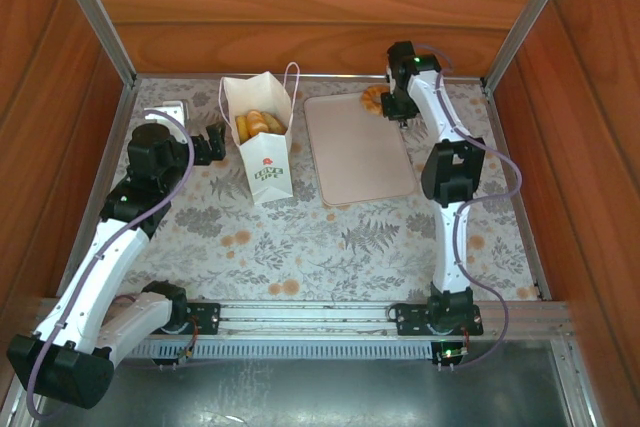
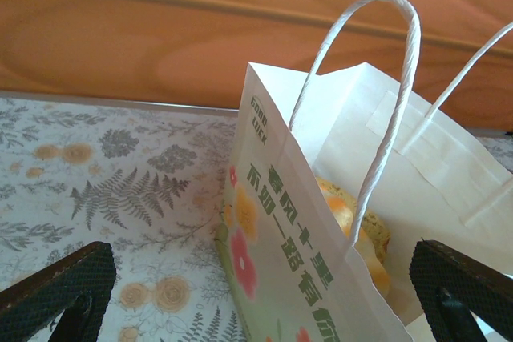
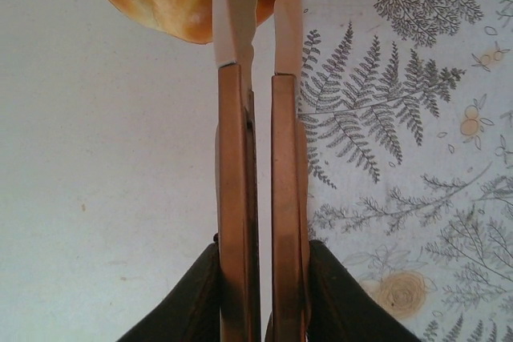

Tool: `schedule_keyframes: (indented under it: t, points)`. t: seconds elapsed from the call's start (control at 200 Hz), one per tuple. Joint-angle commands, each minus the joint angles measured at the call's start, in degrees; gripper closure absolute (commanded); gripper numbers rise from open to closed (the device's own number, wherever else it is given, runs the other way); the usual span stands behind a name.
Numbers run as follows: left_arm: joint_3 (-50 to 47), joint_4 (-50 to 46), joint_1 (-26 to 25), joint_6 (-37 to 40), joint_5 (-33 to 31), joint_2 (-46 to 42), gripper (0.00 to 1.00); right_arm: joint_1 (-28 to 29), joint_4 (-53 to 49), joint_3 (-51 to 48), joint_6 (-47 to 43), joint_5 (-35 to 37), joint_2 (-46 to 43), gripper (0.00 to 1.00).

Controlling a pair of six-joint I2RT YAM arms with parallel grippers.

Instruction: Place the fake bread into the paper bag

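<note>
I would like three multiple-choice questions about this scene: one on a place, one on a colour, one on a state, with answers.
1. Where does the paper bag stand, relative to the tray? A. on it; B. left of it; C. right of it.
2. What colour are the bag's handles? A. white; B. red; C. black.
3. The right gripper is: A. open; B. shut on a handle; C. shut on the tongs.
Answers: 1 B, the bag stands beside the tray's left edge; 2 A, the loops are white; 3 C, it clamps the tongs.
</note>
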Motion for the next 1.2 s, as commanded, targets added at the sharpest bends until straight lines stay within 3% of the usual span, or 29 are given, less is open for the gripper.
schedule_keyframes:
  t: [0.0,0.34,0.67,1.065,1.2]
  points:
    - [2.8,-2.2,0.4,-1.6,-1.3,0.3,0.00,1.1,1.2,-0.9,-0.3,0.8,-6.4,0.84]
    - [8.1,-6.0,1.1,-6.2,1.7,4.2,0.01,4.2,3.8,-12.3,1.6,1.9,-21.8,0.85]
    - [15.5,-9.0,0.5,-6.9,7.1,13.0,0.14,9.6,5.4,-21.6,4.5,3.1,-40.1,0.85]
    - [14.4,-9.3,-0.3,-5.4,2.5,19.3,0.19,17.2,9.0,-23.1,6.4,-3.2,-53.4,0.86]
    - [13.1,-9.3,-0.3,-6.2,2.3,19.2,0.28,20.3,11.3,-21.8,7.7,-7.2,-53.8,0.87]
